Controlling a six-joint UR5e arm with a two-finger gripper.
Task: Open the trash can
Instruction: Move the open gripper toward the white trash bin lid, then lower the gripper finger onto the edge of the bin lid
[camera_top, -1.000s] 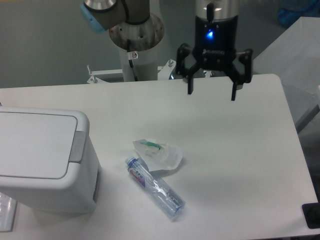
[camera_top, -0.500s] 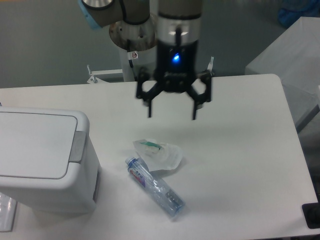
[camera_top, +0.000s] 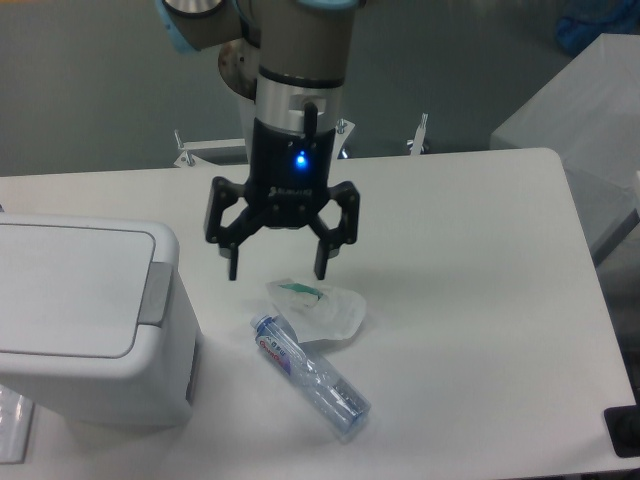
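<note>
While the trash can (camera_top: 85, 320) is seen lidded, the gripper (camera_top: 277, 270) is held spread apart above the table (camera_top: 470, 300).

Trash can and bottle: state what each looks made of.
Trash can: looks like white moulded plastic, smooth and matte, with rounded corners and a grey tab.
Bottle: probably thin clear plastic; the table shows through it, and it carries a printed label.

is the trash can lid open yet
No, the trash can has its flat lid lying closed, and the open gripper hangs apart from it.
</note>
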